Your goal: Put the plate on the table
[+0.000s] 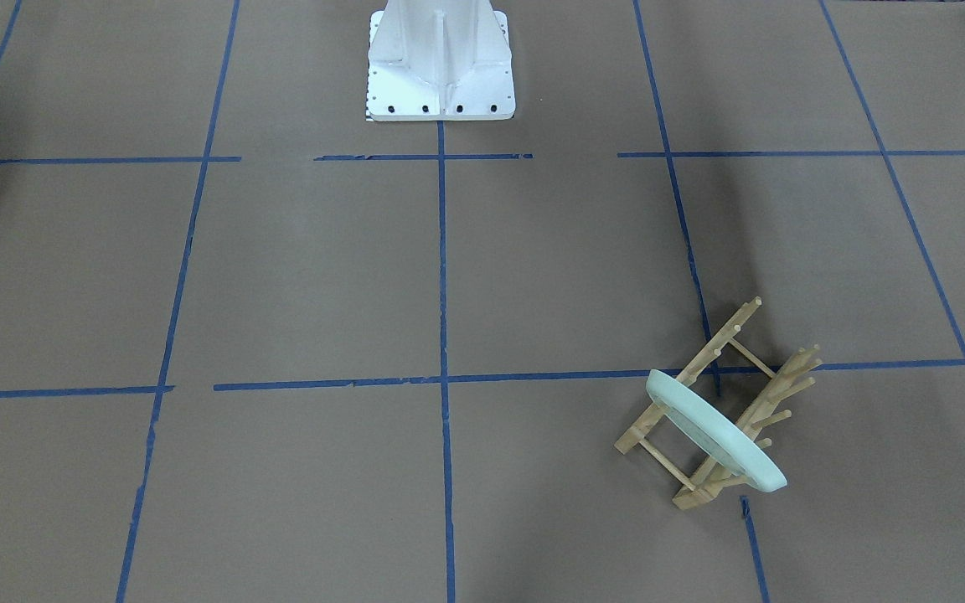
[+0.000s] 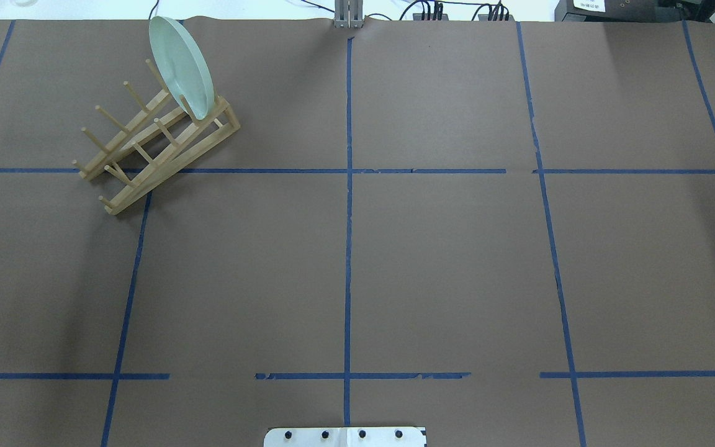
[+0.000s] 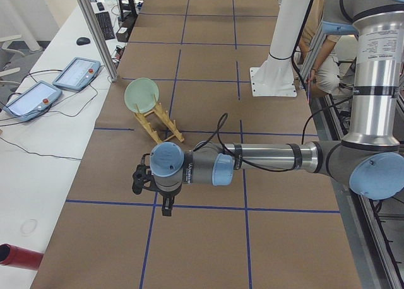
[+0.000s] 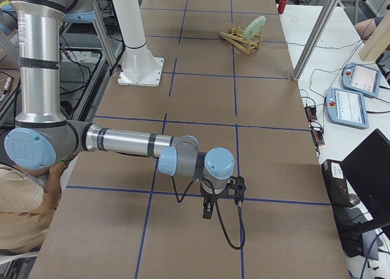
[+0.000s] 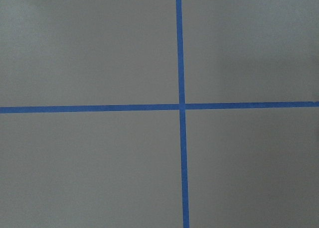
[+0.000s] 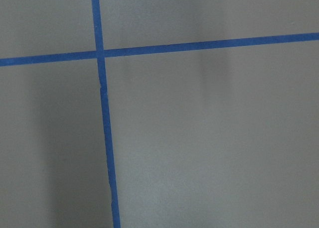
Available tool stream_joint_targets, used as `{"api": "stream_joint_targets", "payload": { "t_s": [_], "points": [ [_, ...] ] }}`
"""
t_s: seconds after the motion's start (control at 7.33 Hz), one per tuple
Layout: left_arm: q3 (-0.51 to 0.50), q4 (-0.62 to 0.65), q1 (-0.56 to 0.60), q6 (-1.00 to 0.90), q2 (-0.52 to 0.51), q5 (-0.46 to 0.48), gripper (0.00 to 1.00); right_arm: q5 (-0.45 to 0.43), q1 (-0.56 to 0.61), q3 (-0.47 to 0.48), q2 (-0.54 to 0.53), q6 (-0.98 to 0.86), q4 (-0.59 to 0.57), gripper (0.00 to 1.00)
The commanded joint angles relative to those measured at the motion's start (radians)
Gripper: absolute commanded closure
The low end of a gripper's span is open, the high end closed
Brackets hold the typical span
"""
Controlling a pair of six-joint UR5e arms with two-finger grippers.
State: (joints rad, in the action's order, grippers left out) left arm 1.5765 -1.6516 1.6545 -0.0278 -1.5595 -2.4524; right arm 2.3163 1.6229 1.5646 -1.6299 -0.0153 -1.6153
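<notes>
The left gripper and right gripper show only in side views, jaws too small to judge. The rack hides the plate's lower rim.

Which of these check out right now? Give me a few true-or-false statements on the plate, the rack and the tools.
1. The plate stands on edge in the wooden rack. True.
2. The plate lies flat on the table. False: it is propped in the rack's end slot.
3. The rack sits on the robot's left side of the table. True.
4. The left tool grips the plate. False: it hangs over bare table, well away from the rack, as does the right tool.
</notes>
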Motion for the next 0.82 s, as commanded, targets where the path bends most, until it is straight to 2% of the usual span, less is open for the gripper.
{"api": "stream_joint_targets", "payload": {
  "t_s": [0.0,0.41,0.68],
  "points": [
    [0.017,-0.007,0.002,0.002,0.008,0.004,0.00,0.000,0.000,0.000,-0.001,0.000,0.000,0.00],
    [0.004,-0.007,0.001,0.008,0.010,0.001,0.00,0.000,0.000,0.000,-0.001,0.000,0.000,0.00],
    [0.042,-0.038,0.002,0.014,0.026,-0.013,0.00,0.000,0.000,0.000,-0.001,0.000,0.000,0.00]
  ]
}}
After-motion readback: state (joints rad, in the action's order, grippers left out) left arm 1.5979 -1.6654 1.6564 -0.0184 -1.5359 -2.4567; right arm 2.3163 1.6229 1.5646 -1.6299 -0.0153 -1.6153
